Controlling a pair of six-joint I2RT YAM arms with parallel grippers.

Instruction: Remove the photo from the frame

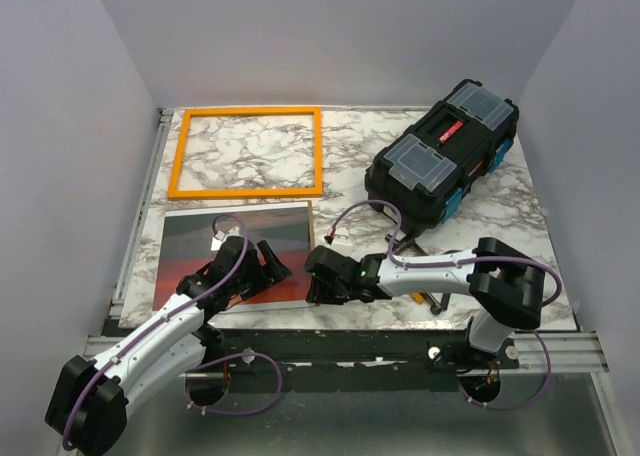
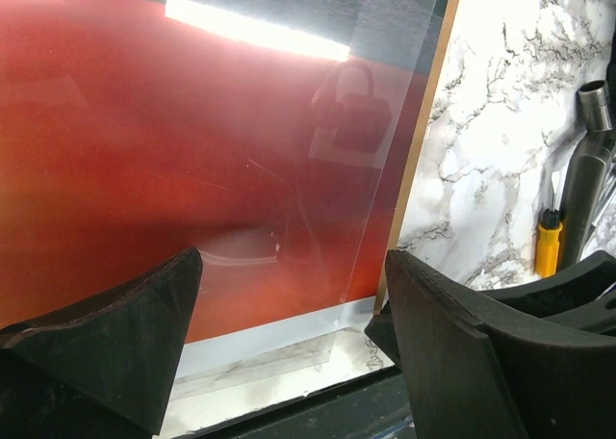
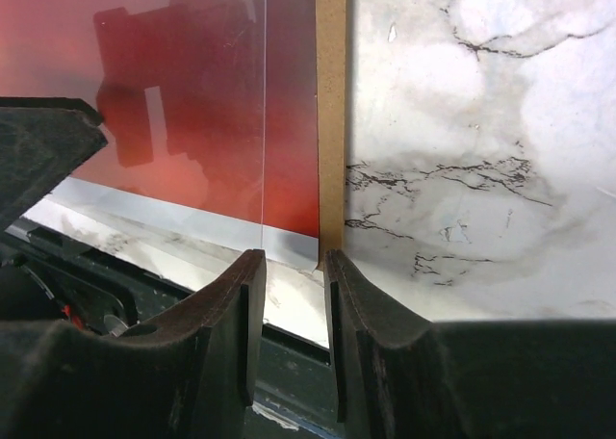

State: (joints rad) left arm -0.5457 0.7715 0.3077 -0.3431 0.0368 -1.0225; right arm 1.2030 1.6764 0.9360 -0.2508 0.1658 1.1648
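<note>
Thin bright-orange rectangular frame [image 1: 250,110] lies flat at far-L of white marble tabletop [image 1: 520,241], marble showing thru it. Flat red-orange sunset photo [image 1: 235,231] on brown-backed board lies apart from it, nearer the arms, by the front edge, w/ a clear pane [image 3: 173,92] over most of it. L gripper [image 1: 255,273] hovers over photo's near part, jaws spread wide, holding nothing. R gripper [image 3: 292,266] sits at photo's near-R corner, jaws nearly together beside the brown board edge; can't tell if it's pinched. Black plastic toolbox [image 1: 440,156] at far R.
</note>
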